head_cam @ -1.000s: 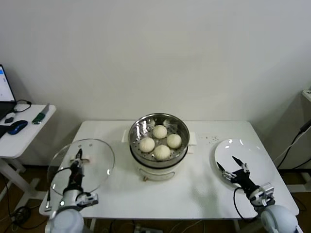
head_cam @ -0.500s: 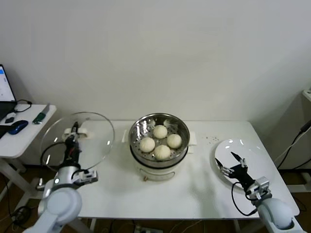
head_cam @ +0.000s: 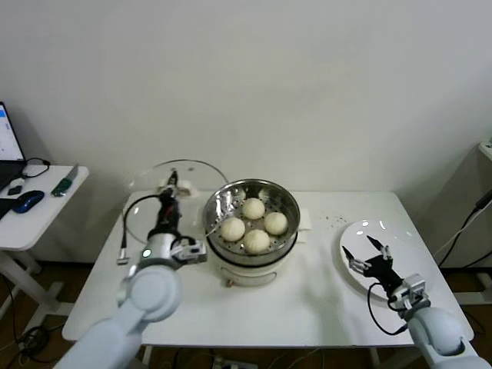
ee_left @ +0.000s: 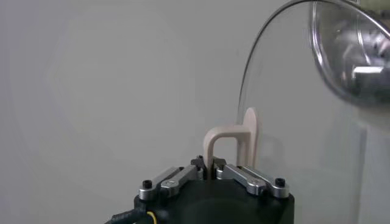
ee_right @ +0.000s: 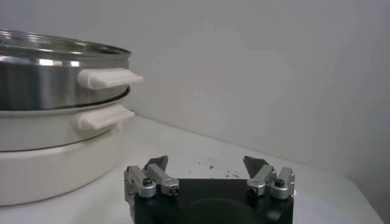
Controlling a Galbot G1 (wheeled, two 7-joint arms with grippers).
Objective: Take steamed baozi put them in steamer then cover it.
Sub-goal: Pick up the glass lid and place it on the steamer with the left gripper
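The steamer [head_cam: 286, 201], a shiny steel basket on a white cooker base [head_cam: 265, 270], stands mid-table with several cream-white baozi [head_cam: 253, 207] on its perforated floor. My left gripper [head_cam: 170, 184] is shut on the cream handle [ee_left: 228, 141] of a round glass lid [head_cam: 196, 173]. It holds the lid roughly level, just left of the steamer's rim. In the left wrist view the left gripper [ee_left: 211, 168] pinches the handle's loop and the lid's glass [ee_left: 292, 115] shows beside it. My right gripper [head_cam: 367, 257] is open and holds nothing, over the white plate [head_cam: 401, 235].
A side table [head_cam: 38, 219] at the far left carries a laptop, a mouse [head_cam: 28, 201] and small items. The right wrist view shows the steamer's side handle [ee_right: 109, 77] and the base's handle [ee_right: 105, 117] beyond the open right gripper [ee_right: 207, 167]. A wall stands close behind.
My left arm has lifted the glass lid from the table's left edge and carried it right, up beside the steamer, keeping it roughly level. The right gripper has barely moved.
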